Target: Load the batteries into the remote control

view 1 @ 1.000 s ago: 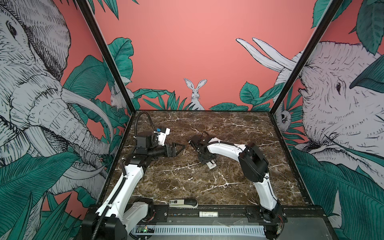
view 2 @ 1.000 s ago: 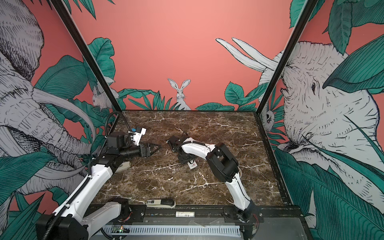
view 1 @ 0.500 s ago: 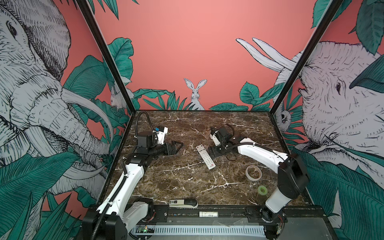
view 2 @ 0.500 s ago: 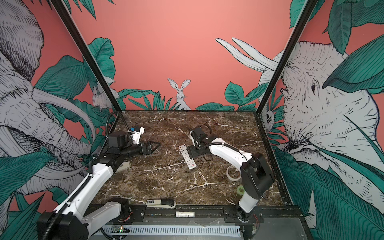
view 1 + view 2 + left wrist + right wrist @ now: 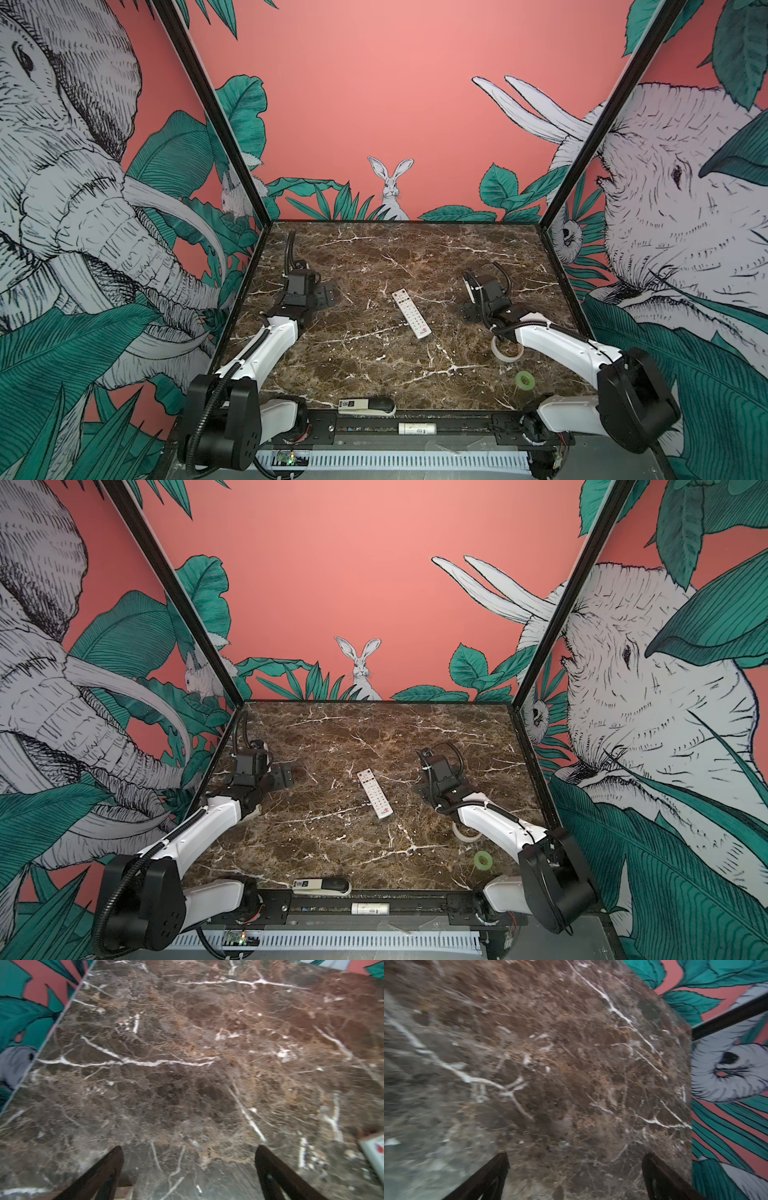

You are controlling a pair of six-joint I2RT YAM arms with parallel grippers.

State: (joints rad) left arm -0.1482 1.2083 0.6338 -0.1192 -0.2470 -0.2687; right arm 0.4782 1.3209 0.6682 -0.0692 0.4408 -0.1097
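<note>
Between left claw [image 5: 189,1147] and right claw [image 5: 575,1154], both gaping empty, lies the remote control [image 5: 410,313].

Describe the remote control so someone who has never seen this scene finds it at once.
Start from the marble table below the rabbit wall. Near its middle the remote control lies flat and slanted. It alone is a slim white bar with rows of buttons, unlike the stapler at the front edge or the white tape roll partly under the right arm.
</note>
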